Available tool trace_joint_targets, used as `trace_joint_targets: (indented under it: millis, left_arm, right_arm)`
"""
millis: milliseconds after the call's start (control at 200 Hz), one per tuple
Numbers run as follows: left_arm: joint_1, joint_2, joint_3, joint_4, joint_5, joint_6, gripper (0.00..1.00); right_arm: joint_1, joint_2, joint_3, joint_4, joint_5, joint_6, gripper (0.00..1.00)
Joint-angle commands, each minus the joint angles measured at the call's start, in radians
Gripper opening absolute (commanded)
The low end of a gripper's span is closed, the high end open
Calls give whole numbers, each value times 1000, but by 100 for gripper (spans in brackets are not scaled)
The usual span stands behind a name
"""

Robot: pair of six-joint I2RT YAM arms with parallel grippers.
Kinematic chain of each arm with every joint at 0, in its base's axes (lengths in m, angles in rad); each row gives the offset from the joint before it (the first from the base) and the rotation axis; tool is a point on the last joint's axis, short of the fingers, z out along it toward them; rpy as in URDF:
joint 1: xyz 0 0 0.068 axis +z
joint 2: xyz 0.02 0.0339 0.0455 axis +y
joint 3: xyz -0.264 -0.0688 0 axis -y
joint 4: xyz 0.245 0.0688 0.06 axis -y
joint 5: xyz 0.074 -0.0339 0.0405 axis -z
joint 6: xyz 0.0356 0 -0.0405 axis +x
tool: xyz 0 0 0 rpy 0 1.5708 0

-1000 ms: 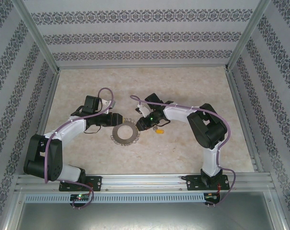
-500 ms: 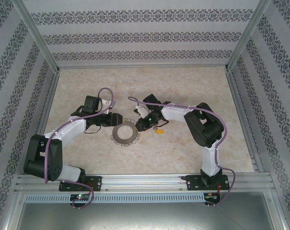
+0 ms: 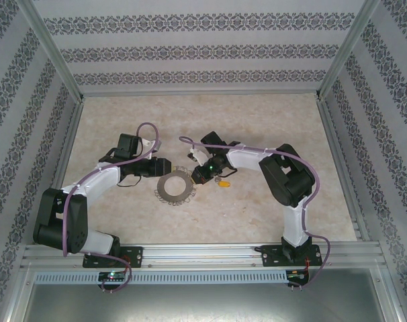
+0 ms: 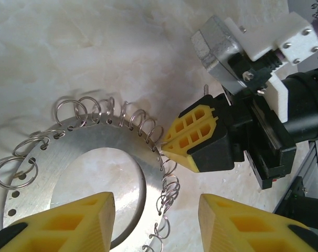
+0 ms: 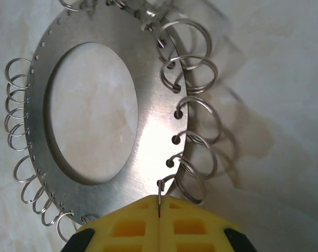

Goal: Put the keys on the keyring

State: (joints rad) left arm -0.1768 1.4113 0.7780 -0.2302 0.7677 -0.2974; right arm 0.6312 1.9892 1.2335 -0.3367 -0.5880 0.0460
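The keyring (image 3: 166,191) is a flat grey metal disc with an open centre and several small wire loops round its rim, lying on the table between the arms. My right gripper (image 5: 159,209) is shut on one wire loop at the disc's (image 5: 154,115) near rim, and from the left wrist its yellow tips (image 4: 167,146) touch the rim (image 4: 70,149). My left gripper (image 4: 156,223) is open, its fingers (image 4: 70,223) hovering above the ring's edge without touching it. A small yellow-headed key (image 3: 223,182) lies on the table just right of the right gripper (image 3: 195,177).
The marble-patterned table (image 3: 210,127) is enclosed by patterned walls (image 3: 203,50) and a metal frame. Both arms bend in toward the middle, with the left gripper (image 3: 164,168) at the ring's far left. A metal rail (image 3: 203,253) runs along the near edge.
The right gripper has closed. The ring, the key and the left arm stay where they were.
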Motion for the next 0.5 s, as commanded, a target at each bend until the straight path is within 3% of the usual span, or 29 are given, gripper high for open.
trace_joint_targets:
  millis: [0,145,240,375,495]
  left_arm:
    - [16,-34,4,51,58,-7,43]
    - [22,-79,36,80,128,11,35]
    - [22,-142,89,66,147,60,35]
    - [22,-263,121,184,207,52,35]
    - [22,-269,247,104,283,80,40]
  right_arm:
    - [5,-114,-6,-5,2,-73,0]
    - [2,-268,-24,9,-39,-175,0]
    - [-6,-349,6,-34,-68,-247,0]
    - [-44,-444,62,-55,-170,-258,0]
    - [-64,-506,123,-40,-252,-224,0]
